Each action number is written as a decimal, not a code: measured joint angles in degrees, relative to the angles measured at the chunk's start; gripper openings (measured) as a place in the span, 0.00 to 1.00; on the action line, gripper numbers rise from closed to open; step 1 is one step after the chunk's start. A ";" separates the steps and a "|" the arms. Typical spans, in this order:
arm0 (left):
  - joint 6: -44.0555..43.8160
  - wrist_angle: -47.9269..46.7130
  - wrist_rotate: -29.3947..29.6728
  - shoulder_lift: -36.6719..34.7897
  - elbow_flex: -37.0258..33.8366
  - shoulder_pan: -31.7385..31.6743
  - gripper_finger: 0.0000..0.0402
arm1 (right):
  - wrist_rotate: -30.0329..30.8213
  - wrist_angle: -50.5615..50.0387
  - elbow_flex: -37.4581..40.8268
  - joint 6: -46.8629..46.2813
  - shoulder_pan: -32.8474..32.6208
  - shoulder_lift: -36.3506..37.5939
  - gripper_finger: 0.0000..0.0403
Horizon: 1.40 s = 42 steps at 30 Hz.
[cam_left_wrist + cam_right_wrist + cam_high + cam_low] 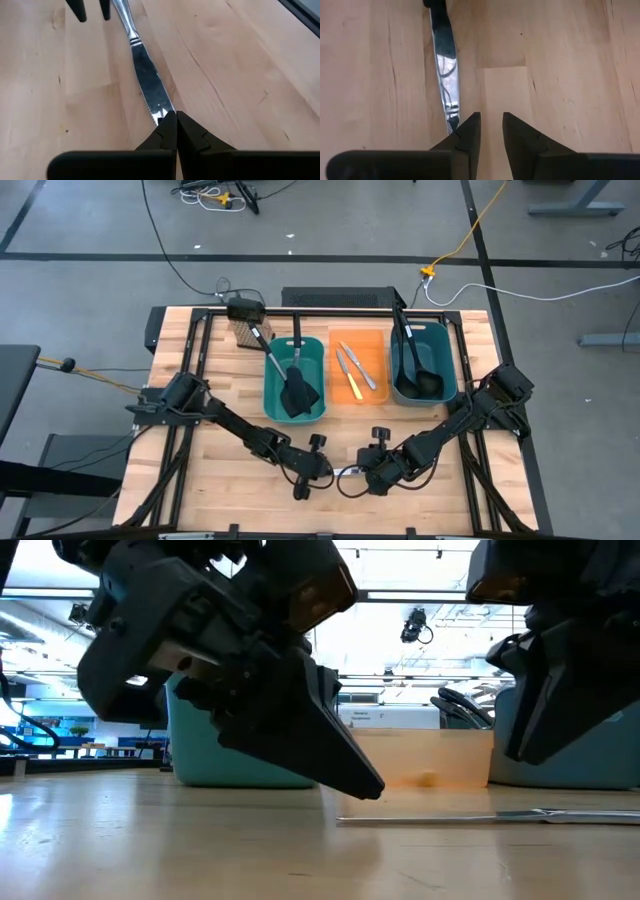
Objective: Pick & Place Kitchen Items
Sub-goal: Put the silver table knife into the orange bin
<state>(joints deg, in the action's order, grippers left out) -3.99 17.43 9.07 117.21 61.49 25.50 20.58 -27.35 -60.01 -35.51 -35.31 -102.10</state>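
A silver knife [348, 471] lies flat on the wooden table near its near edge, between my two grippers. My left gripper [176, 119] is shut, its tips over the knife's blade tip [159, 111]. My right gripper [491, 122] is open a narrow gap at the knife's handle end [449, 107], which lies beside one finger [468, 131], outside the gap. The low view shows the knife [480, 817] flat on the table, my left fingers [362, 780] slanting down at its end. My left gripper's shut fingertips stand at the knife's blade tip, slanting down from the table's left; I cannot tell whether they touch it. My right gripper has one finger by the handle end, coming from the table's right; I cannot tell whether it touches.
At the far middle stand three bins. A teal bin [295, 378] holds two black spatulas. An orange bin [358, 365] holds a yellow-handled knife and a silver knife. A second teal bin [422, 360] holds black ladles. A small brown block [245, 332] sits at the far left.
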 joint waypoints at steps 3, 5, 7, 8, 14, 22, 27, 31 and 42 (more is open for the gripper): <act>-0.08 -0.52 -1.03 0.17 0.00 0.01 0.00 | 0.00 -0.61 0.00 0.00 0.00 0.00 0.23; -0.03 -0.60 -1.39 0.82 0.05 0.00 0.00 | 0.00 -0.86 0.00 0.00 0.00 0.00 0.23; 0.01 -0.38 -1.43 1.13 0.02 -0.11 0.00 | 0.02 -0.85 0.00 0.00 0.00 0.00 0.23; 0.03 -0.37 -1.41 1.22 0.09 -0.19 0.00 | 0.02 -0.85 0.00 0.00 0.00 0.01 0.23; -1.76 -1.29 -1.81 1.25 0.11 -0.77 0.00 | -0.31 -1.07 0.00 0.01 0.02 0.00 0.23; -6.97 -2.14 -4.56 3.61 0.39 -1.97 0.00 | -6.90 -5.42 0.00 -1.56 0.01 0.00 0.26; -7.67 0.55 -4.80 5.05 0.39 -1.97 0.00 | -8.69 -7.88 -0.46 -3.14 -0.23 1.83 0.37; -7.68 0.55 -4.74 5.09 0.37 -1.95 0.00 | -13.10 -11.02 -1.00 -4.62 -0.67 3.10 0.48; -7.37 0.90 -5.09 5.11 0.14 -2.43 0.00 | -15.54 -11.79 -0.98 -6.47 -2.90 -0.57 0.48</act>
<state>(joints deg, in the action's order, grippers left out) -11.36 18.33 3.98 122.32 61.64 23.07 5.04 -39.15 -60.99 -41.98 -38.21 -102.67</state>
